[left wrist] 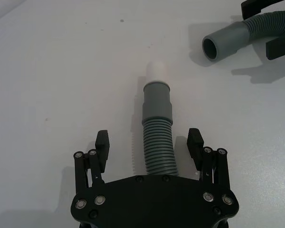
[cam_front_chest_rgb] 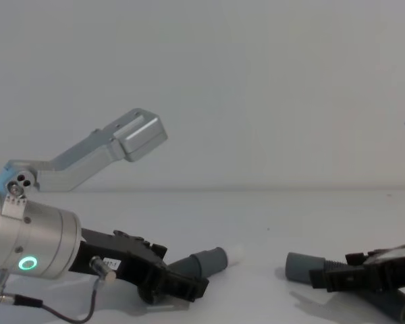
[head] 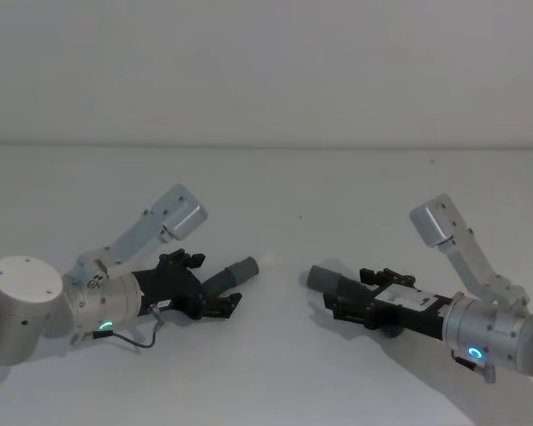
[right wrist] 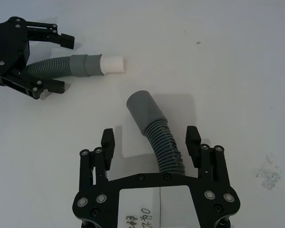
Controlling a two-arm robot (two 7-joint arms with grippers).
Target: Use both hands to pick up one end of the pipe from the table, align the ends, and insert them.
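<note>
The black fingers (left wrist: 103, 143) of the left gripper (left wrist: 148, 138) stood spread to either side of the left hose (left wrist: 157, 142), with a gap on each side and neither pad touching it. That hose lay flat on the white bench (left wrist: 52, 71). It was a dark grey ribbed tube ending in a smooth, wider left cuff (left wrist: 156, 102) capped by a short white tip (left wrist: 157, 70). Its long axis ran straight out from the palm. In the head view the tip pointed rightward and a little away from the robot, toward the other piece.

The fingers (right wrist: 193, 138) of the right gripper (right wrist: 150, 137) were spread too, straddling the right hose (right wrist: 165, 147) without touching it. This piece had the same grey ribbing and bent gently before a smooth round right cuff (right wrist: 143, 108), whose open mouth faced left. The two ends lay near each other on the bench but apart, their axes meeting at an angle rather than in line.

Both gripper bodies were matte black plastic studded with screw heads, and the right one carried a white label (right wrist: 159, 204). Behind them came silver cylindrical wrists, the left wrist (head: 80, 306) with a green ring light (head: 104, 326) and the right wrist (head: 497, 333) with a blue ring light (head: 473, 355)
</note>
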